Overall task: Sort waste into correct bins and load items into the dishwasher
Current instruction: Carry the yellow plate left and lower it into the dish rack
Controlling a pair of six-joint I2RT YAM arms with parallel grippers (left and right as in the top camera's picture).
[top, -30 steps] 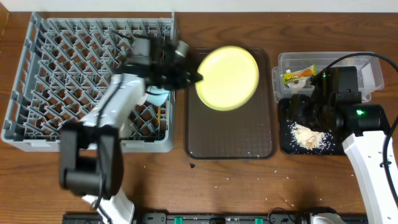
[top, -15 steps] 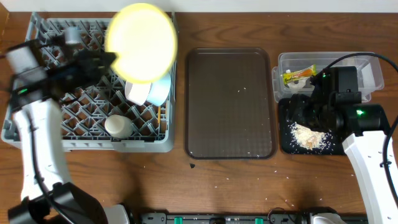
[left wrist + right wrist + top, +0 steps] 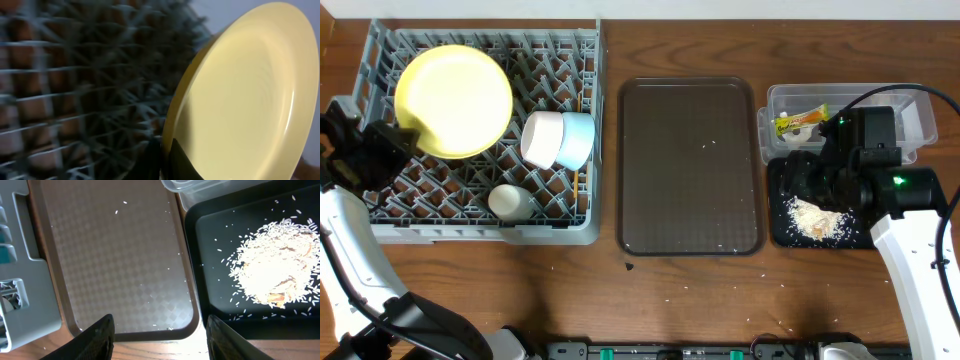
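Print on the snack wrapper is too small to read; only its yellow, green and orange colours show. It lies in the clear box, just beyond the right tool.

The left tool is clamped on the rim of the yellow plate. From the left wrist, one dark finger meets the lower edge of the plate, which stands tilted against the blurred grey dish rack. From overhead, the plate extends from the tool's tips over the far left part of the dish rack.

Further out beyond the plate, the white bowl and the light blue bowl lie on their sides, touching. The white cup sits nearer the rack's front edge, with the chopsticks beside it.

The right tool has its fingers spread wide and holds nothing. Below it are the edge of the brown serving tray and the black tray, where the rice scraps are heaped.

Half a second ago the plate was high over the rack's far right corner, above the bowls. A second ago it was over the serving tray. The left arm has swung well to the left with it. The right arm, the rice and the wrapper have not moved. Loose grains dot the black tray.
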